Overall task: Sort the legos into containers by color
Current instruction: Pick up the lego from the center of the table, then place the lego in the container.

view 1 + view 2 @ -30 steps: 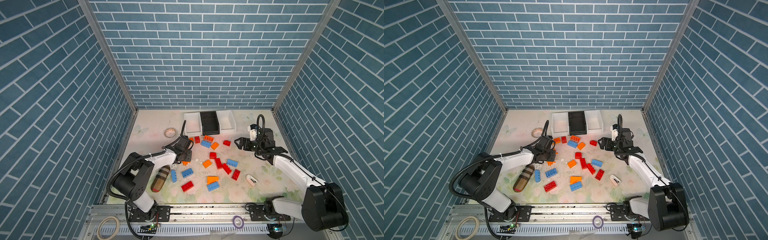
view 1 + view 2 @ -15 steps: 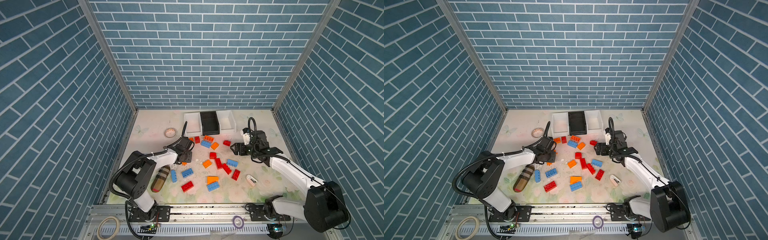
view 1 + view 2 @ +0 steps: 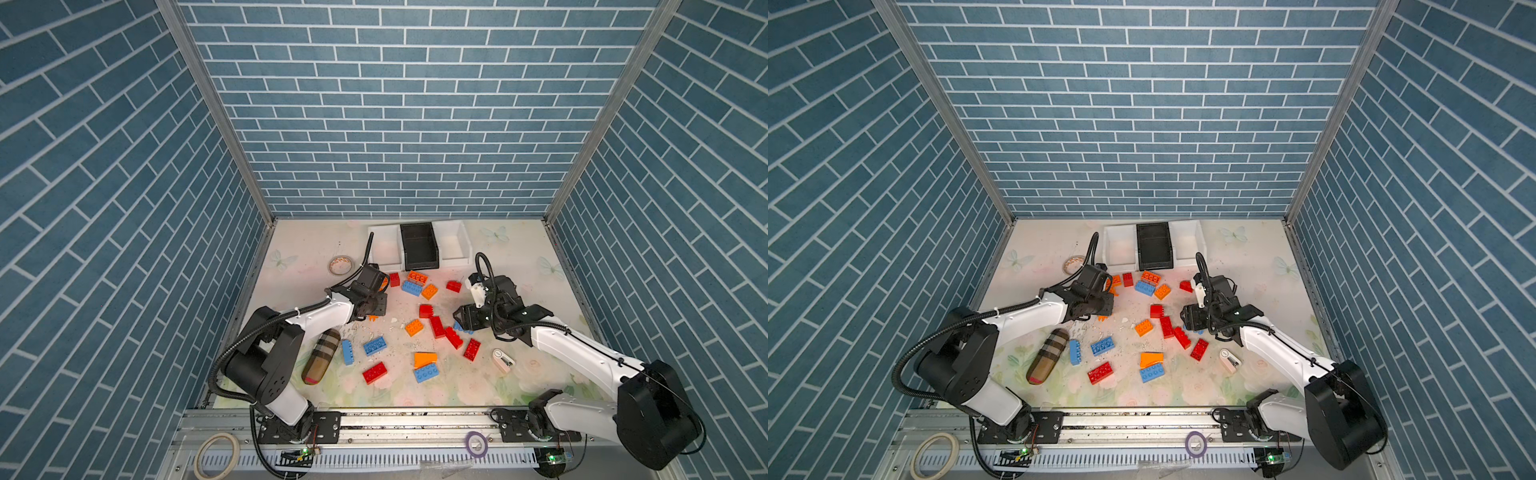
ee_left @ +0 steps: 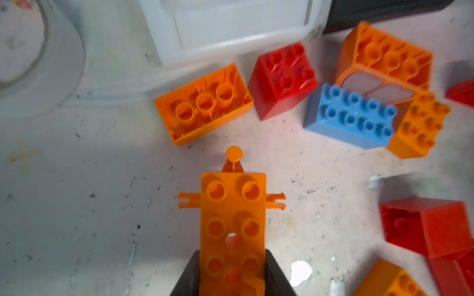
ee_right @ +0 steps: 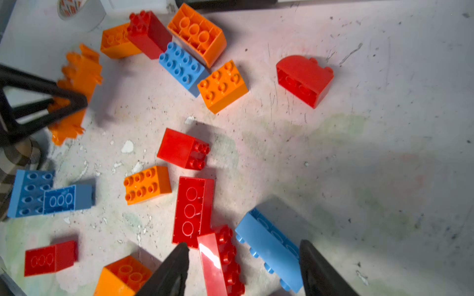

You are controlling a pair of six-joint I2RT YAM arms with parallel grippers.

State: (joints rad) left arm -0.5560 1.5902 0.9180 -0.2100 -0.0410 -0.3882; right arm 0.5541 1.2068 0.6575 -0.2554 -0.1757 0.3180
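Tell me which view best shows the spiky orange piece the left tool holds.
Left wrist: the spiky orange piece sits sharp and central, studs up, clamped in the left tool. Right wrist shows it blurred, partly behind that tool. Both top views show only orange tips.

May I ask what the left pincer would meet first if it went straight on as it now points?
Most likely the overturned orange brick just ahead: the long orange piece held in the left pincer points at it, with a white bin beyond. Its height is unclear.
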